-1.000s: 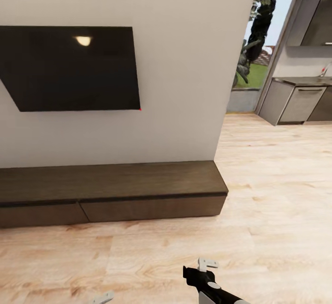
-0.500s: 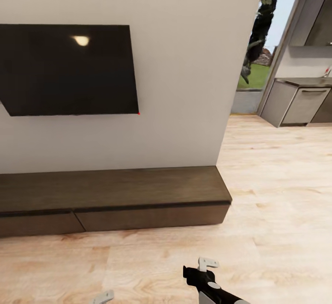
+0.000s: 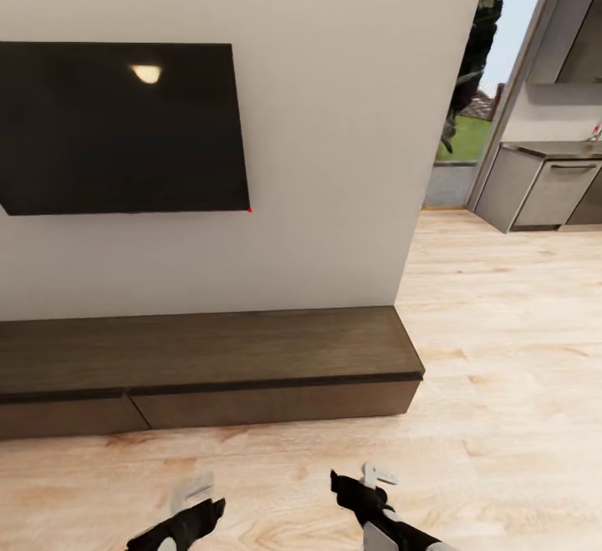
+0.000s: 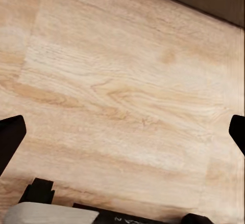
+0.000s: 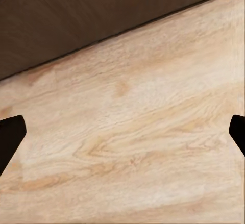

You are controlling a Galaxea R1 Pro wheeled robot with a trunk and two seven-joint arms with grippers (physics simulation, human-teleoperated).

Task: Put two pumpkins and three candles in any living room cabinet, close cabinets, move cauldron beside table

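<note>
The cabinet (image 3: 209, 367) lies low across the middle and lower left of the head view, under the dark TV (image 3: 117, 129), with its drawer fronts shut flat and nothing on its top. No pumpkin or candle is seen here. The left end effector (image 3: 194, 511) and the right end effector (image 3: 368, 488) hang at the bottom edge over the wood floor (image 3: 502, 417), both spread wide and carrying nothing. I judge the robot should stop squarely before one drawer front, close enough to pull it without stretching.
</note>
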